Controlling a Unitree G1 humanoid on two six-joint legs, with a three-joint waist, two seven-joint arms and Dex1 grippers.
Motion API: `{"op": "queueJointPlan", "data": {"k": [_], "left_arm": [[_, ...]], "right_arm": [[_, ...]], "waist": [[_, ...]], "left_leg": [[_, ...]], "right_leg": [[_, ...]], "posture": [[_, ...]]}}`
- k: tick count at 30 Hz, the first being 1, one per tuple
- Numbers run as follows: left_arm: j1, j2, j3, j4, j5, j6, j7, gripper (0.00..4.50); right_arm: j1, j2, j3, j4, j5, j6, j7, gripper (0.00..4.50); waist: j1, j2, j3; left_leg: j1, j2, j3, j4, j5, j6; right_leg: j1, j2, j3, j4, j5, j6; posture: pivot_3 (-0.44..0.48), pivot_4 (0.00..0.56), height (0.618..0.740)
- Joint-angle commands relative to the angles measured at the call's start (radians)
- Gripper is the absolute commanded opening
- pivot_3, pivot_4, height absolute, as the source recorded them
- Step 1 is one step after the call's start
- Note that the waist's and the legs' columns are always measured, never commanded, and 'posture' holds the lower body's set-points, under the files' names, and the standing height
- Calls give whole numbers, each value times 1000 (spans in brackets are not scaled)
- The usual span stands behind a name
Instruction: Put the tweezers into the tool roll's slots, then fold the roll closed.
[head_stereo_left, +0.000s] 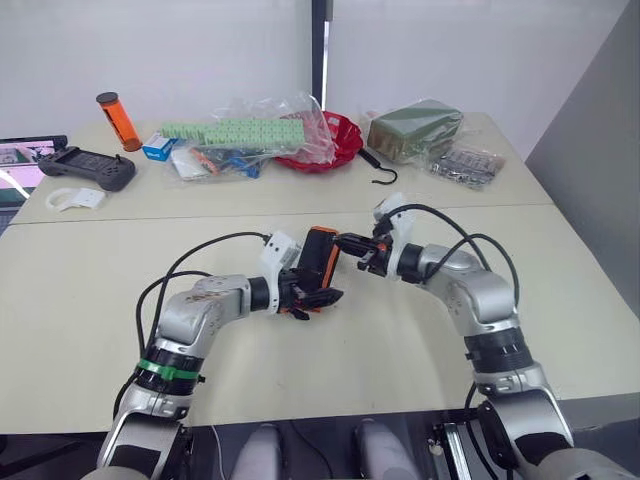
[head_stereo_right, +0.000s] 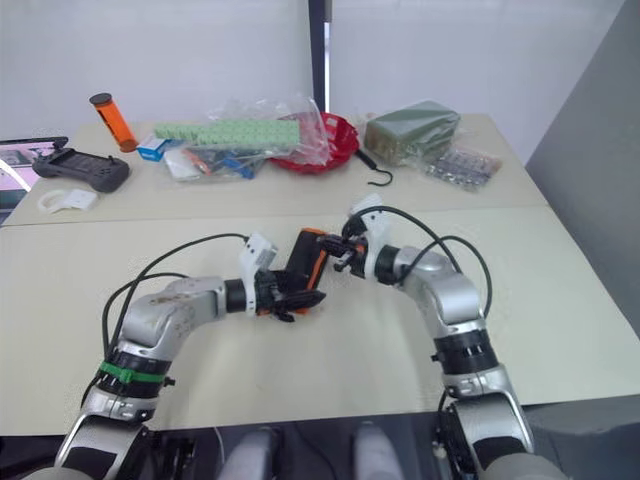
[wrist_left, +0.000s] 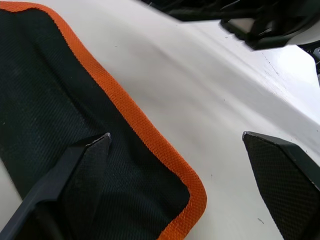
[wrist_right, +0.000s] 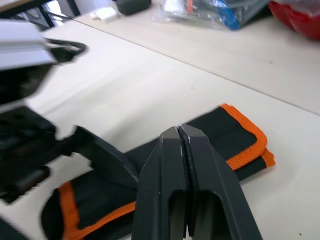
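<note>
Found the left gripper (head_stereo_left: 312, 296) at the left, fingers (wrist_left: 75, 172) spread wide and holding nothing, one finger over the black fabric just inside the orange edging, the other out over bare table (wrist_left: 225, 105); could not tell whether that first finger was pressing on the cloth. Found the tool roll (head_stereo_left: 320, 255) just to the right of it, lying doubled over between the two grippers near the middle of the table, orange border showing along its edges. Could not tell from the folded cloth whether the tweezers sat in the slots. Further right, met the right gripper (wrist_right: 179, 134) closed tight, fingertips together with nothing between them, hovering just above the roll. Judged the fold near done but loose. Feared a spring-back: with nothing clamped, stiff fabric could flop open once the left finger lifted. Feared also a snag, a fingertip catching the edging and dragging the roll sideways, perhaps tipping tweezers out of an open end. Noted the two grippers close together, so a careless sweep by either might knock the other
</note>
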Motion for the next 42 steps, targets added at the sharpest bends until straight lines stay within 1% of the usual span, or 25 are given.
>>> {"op": "queueJointPlan", "data": {"k": [1, 2, 4, 5, 11, 13, 14, 19, 25, 33, 36, 39, 42], "left_arm": [[45, 23, -4, 34, 17, 47, 23, 3964], [47, 23, -9, 37, 20, 43, 23, 3778], [49, 22, -16, 38, 23, 38, 21, 3114], [49, 19, -19, 35, 22, 38, 21, 2699], [56, 27, -27, 24, 20, 32, 11, 828], [61, 36, -24, 23, 21, 25, 8, 102], [63, 41, -23, 21, 20, 23, 6, 45], [77, 59, 0, 7, 15, -16, -5, 45], [60, 33, 52, -2, -15, -93, -27, 45], [66, -4, -56, 69, 69, -177, -47, 45], [86, 4, -84, 103, 97, -203, -66, 45], [113, 40, -138, 146, 157, -220, -79, 45], [148, 62, -143, 170, 169, -221, -89, 45]], "right_arm": [[-48, 34, 15, 82, -38, -86, -1, 0], [-63, 46, 25, 123, -56, -109, -3, 0], [-82, 65, 34, 181, -79, -145, 0, 0], [-91, 75, 34, 207, -86, -161, 4, 0], [-103, 109, 28, 333, -120, -221, 11, 0], [-97, 110, 33, 365, -136, -236, 10, 0], [-94, 109, 36, 378, -145, -245, 9, 0], [-70, 111, 42, 440, -164, -248, 0, 0], [-41, 118, 58, 429, -169, -259, 20, 0], [-8, 120, 53, 350, -159, -254, 47, 0], [0, 116, 49, 331, -158, -248, 51, 0], [6, 112, 46, 314, -156, -247, 56, 0], [6, 100, 40, 286, -150, -257, 73, 0]], "waist": [[-1, 0, 0], [-4, 0, 0], [-4, 0, 0], [-4, 0, 0], [-4, 0, 0], [-4, 0, 0], [-4, 0, 0], [-4, 1, -1], [-2, 1, -1], [1, 1, -1], [1, 2, -1], [1, 2, -2], [-5, 4, -4]], "left_leg": [[0, 0, 0, 0, 0, 0], [0, 0, 0, 0, 0, 0], [0, 0, 0, -1, 0, 0], [0, 0, 0, -1, 0, 0], [-1, -1, 0, -2, 0, 0], [-1, -1, 0, -3, 0, 0], [-1, -1, 0, -3, 0, 0], [1, -1, 0, -3, 0, 0], [1, -1, 0, -3, 0, 0], [0, -1, 0, -2, 0, 0], [1, -1, 0, -3, 0, 0], [1, -1, 0, -3, 0, 0], [3, -1, 0, -4, 0, 0]], "right_leg": [[0, 0, 0, 0, 0, 0], [0, 0, 0, 0, 0, 0], [0, 0, 0, 0, 0, 0], [0, 0, 0, 0, 0, 0], [-1, -1, 0, 0, 0, 0], [-1, -1, 0, 0, 0, 0], [-1, -1, 0, 0, 0, 0], [-1, -1, 0, 0, 0, 0], [0, -1, 0, 0, 0, 0], [0, -1, 0, 0, 0, 0], [0, -1, 0, 0, 0, 0], [0, -1, 0, 0, 0, 0], [2, -1, 0, 0, 0, 0]], "posture": [[0, 150, 740], [0, 150, 740], [0, 150, 740], [0, 150, 740], [0, 150, 740], [0, 150, 740], [0, 150, 740], [0, 150, 740], [0, 150, 740], [0, 150, 740], [0, 150, 740], [0, 150, 740], [0, 150, 740]]}}
